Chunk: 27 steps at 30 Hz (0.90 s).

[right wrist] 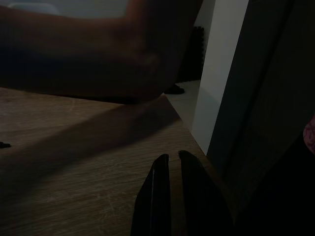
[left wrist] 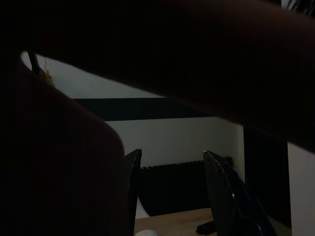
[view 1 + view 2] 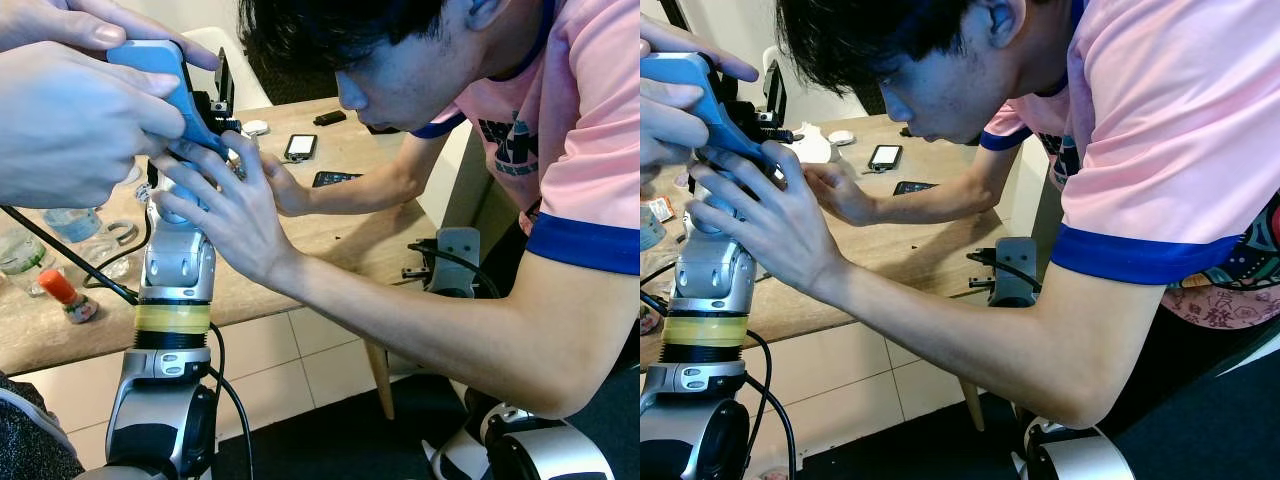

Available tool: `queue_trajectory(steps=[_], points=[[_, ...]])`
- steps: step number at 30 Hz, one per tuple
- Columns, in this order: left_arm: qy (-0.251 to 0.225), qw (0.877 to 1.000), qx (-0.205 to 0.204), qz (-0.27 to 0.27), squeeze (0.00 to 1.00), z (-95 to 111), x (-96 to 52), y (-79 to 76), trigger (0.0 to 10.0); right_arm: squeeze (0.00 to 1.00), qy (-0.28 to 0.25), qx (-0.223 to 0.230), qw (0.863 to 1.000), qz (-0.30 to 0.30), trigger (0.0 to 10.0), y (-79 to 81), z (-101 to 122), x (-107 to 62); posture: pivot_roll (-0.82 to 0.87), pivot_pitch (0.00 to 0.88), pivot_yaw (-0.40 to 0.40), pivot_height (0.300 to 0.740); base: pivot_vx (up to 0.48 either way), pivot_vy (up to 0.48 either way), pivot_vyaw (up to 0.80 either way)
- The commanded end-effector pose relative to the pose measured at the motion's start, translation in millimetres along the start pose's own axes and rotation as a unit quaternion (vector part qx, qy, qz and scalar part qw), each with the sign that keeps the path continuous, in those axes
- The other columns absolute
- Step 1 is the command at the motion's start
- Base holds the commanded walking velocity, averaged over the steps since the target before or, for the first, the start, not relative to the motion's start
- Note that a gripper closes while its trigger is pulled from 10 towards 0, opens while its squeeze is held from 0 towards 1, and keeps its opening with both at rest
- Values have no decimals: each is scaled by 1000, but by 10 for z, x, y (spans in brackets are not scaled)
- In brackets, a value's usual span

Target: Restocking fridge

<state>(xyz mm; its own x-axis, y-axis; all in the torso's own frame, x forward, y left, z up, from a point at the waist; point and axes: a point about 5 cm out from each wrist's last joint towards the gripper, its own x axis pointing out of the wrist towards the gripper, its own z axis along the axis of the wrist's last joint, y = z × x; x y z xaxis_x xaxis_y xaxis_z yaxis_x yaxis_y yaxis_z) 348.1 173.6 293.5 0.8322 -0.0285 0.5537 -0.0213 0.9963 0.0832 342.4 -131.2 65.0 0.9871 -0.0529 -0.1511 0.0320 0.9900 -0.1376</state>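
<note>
Bent over a wooden table (image 3: 330, 235), a person in a pink shirt (image 3: 560, 120), one hand (image 3: 225, 205) pressed against the raised left arm (image 3: 175, 270), the gripper's blue housing held by another person's hands just above. Left gripper (image 2: 172, 191) spread open; right gripper (image 1: 170, 189) nearly shut, empty. Beside that hand: clear bottles (image 3: 40, 240), an orange-capped tube (image 3: 65, 295); beyond it, two phones (image 3: 300, 147). No fridge discernible.

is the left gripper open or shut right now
Open. In the left wrist view the left gripper shows its two black fingers standing well apart, with wall and wooden table visible between them, nothing held.
</note>
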Motion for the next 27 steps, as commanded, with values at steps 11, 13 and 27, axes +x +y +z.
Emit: queue_trajectory(steps=[11,13,27], points=[[10,1000,5,-6,0,-23,11,-3,10000,0,2,2,1000,-2,10000,7,7,11,55,0,47,740,0,0,0],[10,1000,5,-6,0,-23,11,-4,10000,0,2,2,1000,-2,10000,6,5,10,57,0,46,740,0,0,0],[10,1000,4,-6,0,-26,3,-10,10000,0,5,0,1000,0,10000,7,-10,5,56,0,43,740,0,0,0]])
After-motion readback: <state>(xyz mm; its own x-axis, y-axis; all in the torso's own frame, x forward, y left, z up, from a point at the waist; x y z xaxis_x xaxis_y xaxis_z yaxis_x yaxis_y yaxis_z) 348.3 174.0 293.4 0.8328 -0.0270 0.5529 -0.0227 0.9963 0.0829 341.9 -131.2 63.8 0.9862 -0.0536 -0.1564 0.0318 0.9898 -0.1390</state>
